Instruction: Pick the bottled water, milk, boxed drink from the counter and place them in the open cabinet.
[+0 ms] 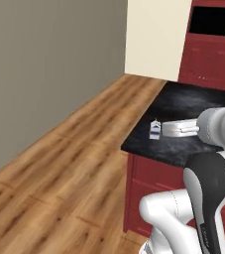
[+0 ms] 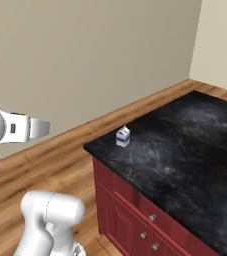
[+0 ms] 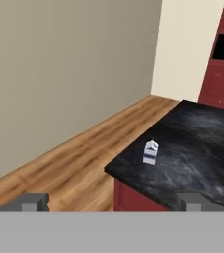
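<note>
While I watch the hand view, I see my gripper (image 3: 111,201) with its two dark finger tips (image 3: 34,201) set far apart at the bottom edge, jaws spread wide and nothing between them. Ahead of it, well apart, stands one milk (image 3: 150,152) carton, upright near the front corner of the counter (image 3: 202,143), close to the edge that drops to the wooden floor (image 3: 84,153).

From the left base view I get something the right one lacks: the black front of the microwave high on the red cabinetry, beyond a cream panel (image 1: 156,37). That same black front shows at the top right of the hand view. In the left base view the arm's white hand reaches just beside the milk, partly crossing the black top.

From the right base view I get the red base cabinet (image 2: 130,210) under the counter, with three small knobs (image 2: 152,217) on its fronts, and the grey wall (image 2: 85,55) behind.

My count: one milk carton, one counter, one microwave, three knobs. I see one carton on the stone top.
</note>
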